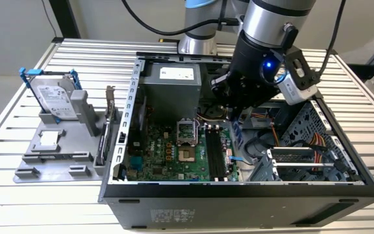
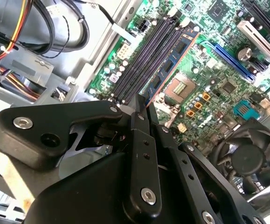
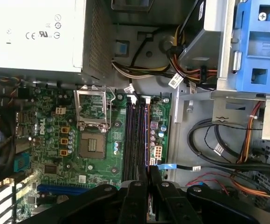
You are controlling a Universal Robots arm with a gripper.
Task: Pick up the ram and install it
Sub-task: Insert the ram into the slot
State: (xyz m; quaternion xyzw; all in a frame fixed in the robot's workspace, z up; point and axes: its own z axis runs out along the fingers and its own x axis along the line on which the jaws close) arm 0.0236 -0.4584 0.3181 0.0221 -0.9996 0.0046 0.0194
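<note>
The arm reaches down into the open computer case (image 1: 135,97) on the slatted table (image 1: 76,48), its wrist pointing straight down. The end effector (image 2: 144,105) hangs just above the motherboard (image 3: 55,140), fingers pressed together on the near end of the ram (image 2: 172,58). The ram hangs down from the fingers, clear of the black slots (image 3: 132,135).
</note>
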